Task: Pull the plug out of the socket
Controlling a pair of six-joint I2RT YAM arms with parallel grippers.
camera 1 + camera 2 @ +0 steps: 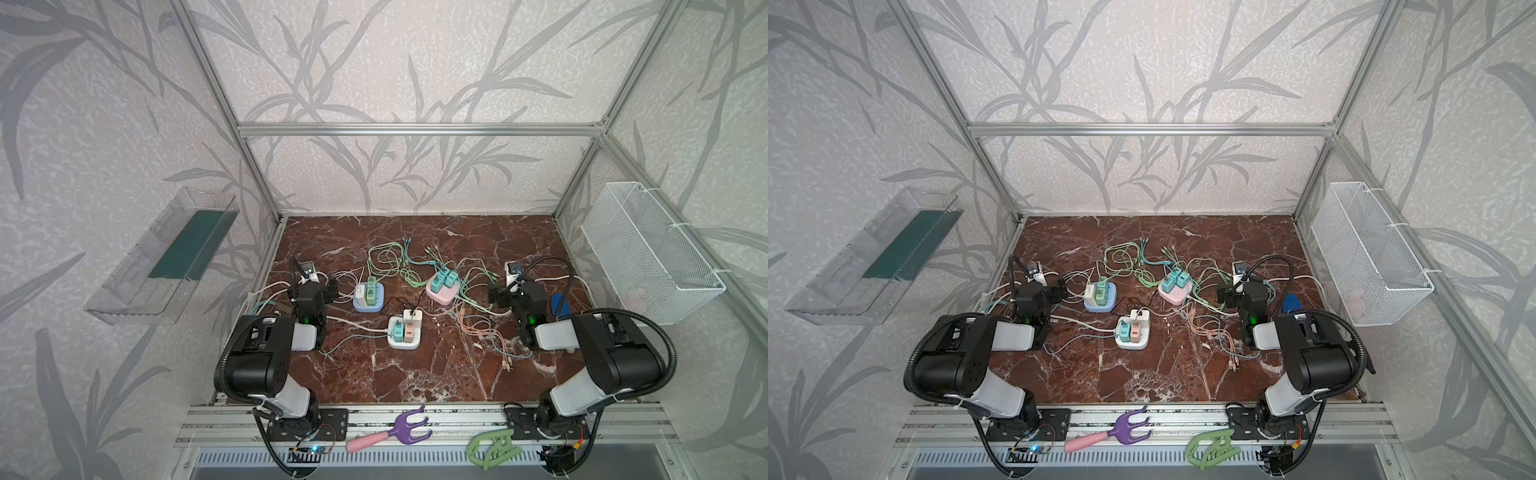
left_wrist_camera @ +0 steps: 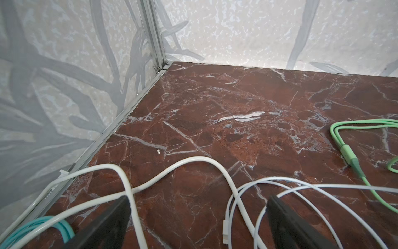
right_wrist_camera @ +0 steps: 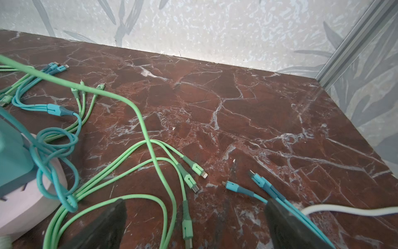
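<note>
Pink socket, teal plug cut by frame edge; blue obj half-hidden behind right arm

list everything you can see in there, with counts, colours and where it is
blue socket block: 1, blue, left of centre
white socket block: 1, white, nearest the front
pink socket block: 1, pink, right of centre
plugs: about seven, white, green, teal and pink, seated in the blocks
cables: many, green, teal, white and pink, tangled around the blocks
table: 1, red-brown marble
clear tray: 1, clear with a dark green base, left wall
mesh basket: 1, white, right wall
toy rake: 1, purple head and pink handle, front rail
clip: 1, green, front rail
blue object: 1, beside the right arm, unclear what
left fingers: 2, black, apart, empty
right fingers: 2, black, apart, empty
</note>
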